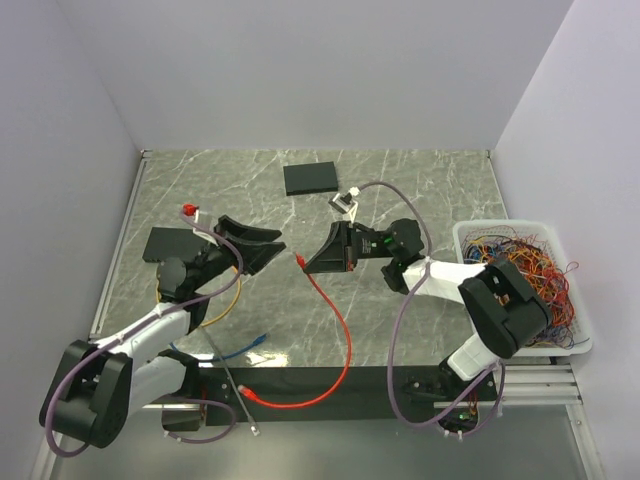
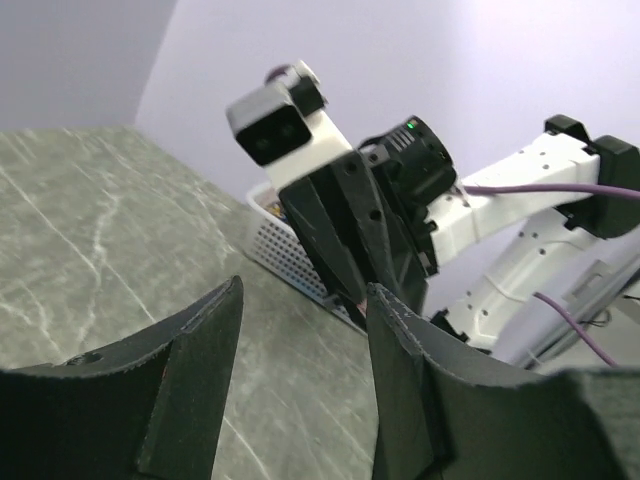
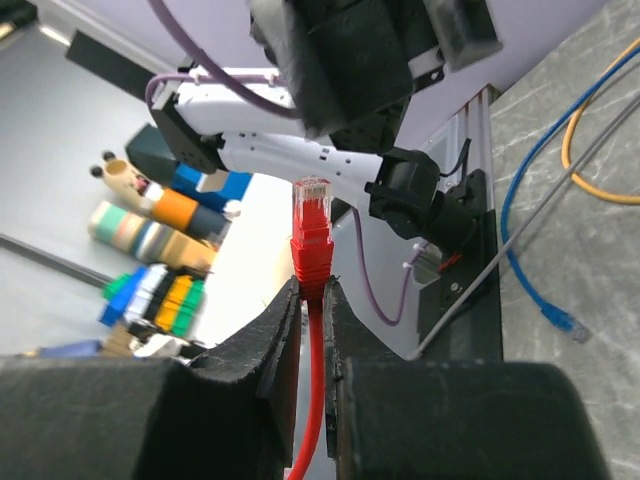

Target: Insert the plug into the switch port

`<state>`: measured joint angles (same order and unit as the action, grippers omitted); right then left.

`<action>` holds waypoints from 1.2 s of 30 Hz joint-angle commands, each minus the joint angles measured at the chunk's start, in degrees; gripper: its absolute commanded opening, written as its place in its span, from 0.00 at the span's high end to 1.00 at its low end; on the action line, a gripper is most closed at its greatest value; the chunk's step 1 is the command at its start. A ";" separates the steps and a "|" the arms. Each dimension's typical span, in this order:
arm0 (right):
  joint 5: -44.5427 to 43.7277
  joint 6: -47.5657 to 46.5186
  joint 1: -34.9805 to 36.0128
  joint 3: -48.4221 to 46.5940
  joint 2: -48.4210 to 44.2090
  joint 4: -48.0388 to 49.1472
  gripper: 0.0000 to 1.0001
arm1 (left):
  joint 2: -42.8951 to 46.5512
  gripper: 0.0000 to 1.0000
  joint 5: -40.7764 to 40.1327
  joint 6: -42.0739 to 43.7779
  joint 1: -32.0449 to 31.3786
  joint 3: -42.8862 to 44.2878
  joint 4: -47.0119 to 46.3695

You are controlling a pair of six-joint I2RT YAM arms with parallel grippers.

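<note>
My right gripper (image 1: 308, 264) is shut on a red cable (image 1: 340, 325) just behind its red plug (image 1: 299, 259), held above the table's middle. In the right wrist view the plug (image 3: 312, 235) sticks out past my closed fingertips (image 3: 312, 287), its clear tip toward the left arm. My left gripper (image 1: 281, 243) is open and empty, facing the right gripper a short way off; the left wrist view shows its spread fingers (image 2: 305, 292) with the right gripper (image 2: 350, 225) beyond. A black flat box (image 1: 311, 178) lies at the back. Another black box (image 1: 163, 245) lies by the left arm. No port shows.
A white basket (image 1: 470, 236) of tangled wires stands at the right edge, also in the left wrist view (image 2: 280, 250). Blue (image 1: 256, 343), yellow (image 1: 226, 304) and grey (image 1: 232, 385) cables lie near the left arm's base. The red cable's other end (image 1: 250, 395) lies at the front.
</note>
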<state>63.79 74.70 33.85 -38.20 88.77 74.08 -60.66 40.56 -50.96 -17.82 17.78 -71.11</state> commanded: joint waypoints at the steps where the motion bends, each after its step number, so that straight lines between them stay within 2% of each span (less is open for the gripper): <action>1: 0.46 4.92 -0.18 -3.73 1.14 22.41 1.00 | -1.47 0.41 4.53 -4.93 -0.11 -1.26 -18.43; 10: -0.24 8.98 0.17 -6.72 5.44 26.82 1.00 | -6.04 0.39 7.17 -10.39 -0.19 -1.43 -28.55; 23: -0.68 8.54 0.69 -7.51 8.87 26.90 1.00 | -0.69 0.39 6.03 -7.23 -0.19 -0.73 -21.18; 36: -0.77 8.80 2.54 -9.18 8.96 26.90 1.00 | -0.95 0.40 5.06 -5.82 -0.37 -0.82 -19.76</action>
<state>63.20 82.91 35.55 -44.99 97.82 74.54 -62.06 46.02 -58.50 -17.96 16.69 -74.32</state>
